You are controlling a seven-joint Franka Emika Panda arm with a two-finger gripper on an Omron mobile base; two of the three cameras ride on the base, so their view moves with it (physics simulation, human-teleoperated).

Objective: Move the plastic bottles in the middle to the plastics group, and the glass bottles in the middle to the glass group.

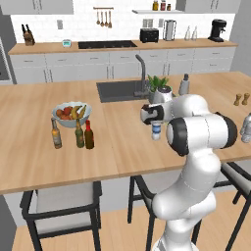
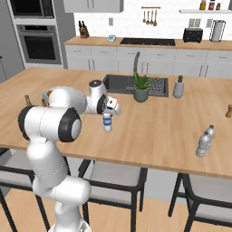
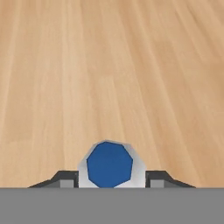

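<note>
Left base view: the hand [image 1: 156, 122] stands over the middle of the surface [image 1: 122, 142], near its front edge, clenched on a small plastic bottle [image 1: 156, 131] with a blue band. The bottle hangs upright below the hand, at or just above the surface; which, cannot be told. Towards the left edge stands the glass group, an amber bottle [image 1: 56, 134] and a green bottle [image 1: 79, 134], with the red-capped bottle [image 1: 89, 135] just beside them and a fruit bowl [image 1: 71, 113] behind. At the right edge a clear bottle [image 1: 246, 128] is partly shown.

Right base view: the same blue-banded bottle [image 2: 107, 122] is gripped near its top by the hand [image 2: 108, 112]. Two clear plastic bottles [image 2: 205, 141] stand together near the front right of the surface [image 2: 158, 131], well apart from the hand.

Hand view: the bottle's blue part [image 3: 109, 164], ringed in white, sits between the two dark fingertips [image 3: 65, 178]; bare wood [image 3: 109, 65] lies beyond.

Handling, as judged: the bottle is probably light, thin-walled and smooth, so it may slip or dent under a hard squeeze; the firm upper body just under the cap is the best hold. It appears whitish and clear, short, and round in section.
</note>
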